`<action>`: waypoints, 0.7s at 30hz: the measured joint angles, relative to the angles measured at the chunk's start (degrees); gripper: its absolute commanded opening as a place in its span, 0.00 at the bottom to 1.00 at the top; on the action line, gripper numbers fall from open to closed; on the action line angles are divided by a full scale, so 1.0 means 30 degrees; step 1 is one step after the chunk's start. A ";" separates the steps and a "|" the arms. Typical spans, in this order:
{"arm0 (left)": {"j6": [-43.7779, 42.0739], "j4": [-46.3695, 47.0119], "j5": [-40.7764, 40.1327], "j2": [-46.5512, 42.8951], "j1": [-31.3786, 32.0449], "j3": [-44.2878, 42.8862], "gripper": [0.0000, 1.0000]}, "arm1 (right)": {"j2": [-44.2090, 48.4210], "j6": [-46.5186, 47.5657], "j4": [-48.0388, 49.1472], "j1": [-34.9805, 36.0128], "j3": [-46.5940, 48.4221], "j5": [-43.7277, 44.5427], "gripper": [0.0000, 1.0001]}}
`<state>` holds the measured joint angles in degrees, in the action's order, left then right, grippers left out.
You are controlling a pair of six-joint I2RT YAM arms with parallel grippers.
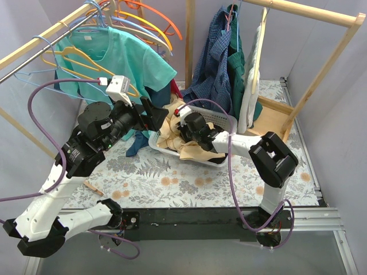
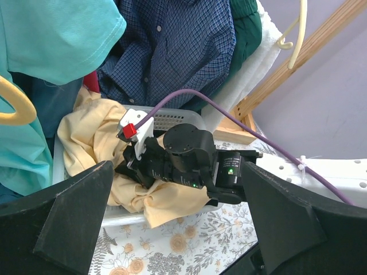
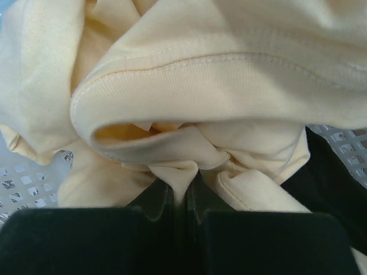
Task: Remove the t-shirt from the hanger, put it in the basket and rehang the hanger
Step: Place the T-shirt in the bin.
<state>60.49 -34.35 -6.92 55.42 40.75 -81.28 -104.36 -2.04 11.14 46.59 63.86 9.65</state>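
- I see the pale yellow t-shirt [image 3: 218,74] lying crumpled inside the white laundry basket [image 1: 153,141], its stitched hems bunched into soft folds.
- My right gripper [image 3: 186,195] reaches into the basket, jaws pressed together on a pinch of that yellow fabric.
- My left gripper [image 2: 176,172] hovers at the basket's left edge, fingers spread wide, holding nothing.
- A teal t-shirt [image 1: 123,57] hangs behind the basket, to its left.

white arm links [image 1: 57,192], black joints [image 1: 274,157], purple cables [image 1: 230,172]

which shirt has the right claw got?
The pale yellow t-shirt, bunched in the white basket, pinched in the shut right claw. The teal t-shirt and plaid shirt hang ungripped.
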 measured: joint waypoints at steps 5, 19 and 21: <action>0.0007 0.0000 -0.0022 -0.0087 0.0000 0.0073 0.96 | 0.0066 -0.0729 -0.1246 0.0022 0.0772 0.0131 0.59; -0.0022 0.0036 -0.0044 -0.0452 0.0000 0.0153 0.98 | 0.3075 -0.0211 -0.3912 0.0430 0.6564 0.1370 0.68; -0.0015 0.0036 -0.0051 -0.0437 -0.0007 0.0153 0.98 | 0.1494 -0.0022 -0.3898 0.0335 0.8531 0.1311 0.67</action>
<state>60.45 -34.24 -7.07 54.11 40.73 -80.82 -99.88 -2.11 -0.56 47.59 89.45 13.58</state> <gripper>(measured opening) 0.981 0.680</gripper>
